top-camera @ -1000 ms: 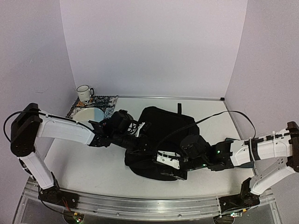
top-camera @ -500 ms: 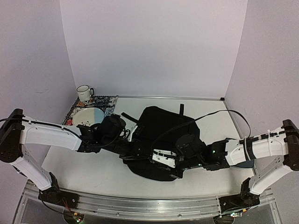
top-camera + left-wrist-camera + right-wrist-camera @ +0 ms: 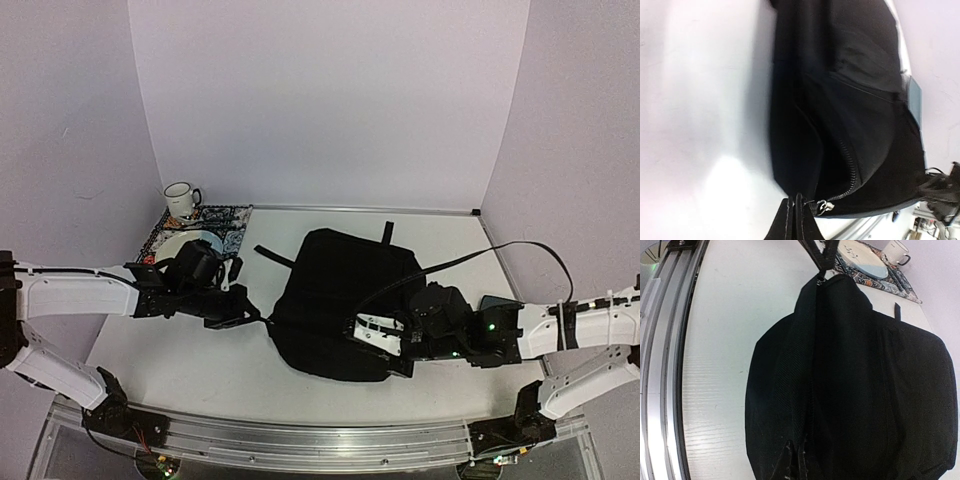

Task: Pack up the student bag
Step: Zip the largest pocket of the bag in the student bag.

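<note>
A: Your left gripper has its fingers pressed together. As far as I can see, they pinch the tab of the small metal zipper pull at the corner of the large soft black fabric backpack.

B: Yes, and your right gripper is closed too, at the near edge of the same backpack. Whether there is fabric between its fingers, I cannot tell. The backpack lies flat in the middle of the white table, between your two arms.

A: I think the step now is to run the zipper, though I cannot say if it opens or closes. Pull along the line of the black zipper teeth and not upward, otherwise the zipper pull can jam.

B: And pull slowly. The fabric is soft and will follow the left gripper, so let the right gripper hold the backpack in place. If the corner stretches to a sharp point, ease a little before you go on.
</note>
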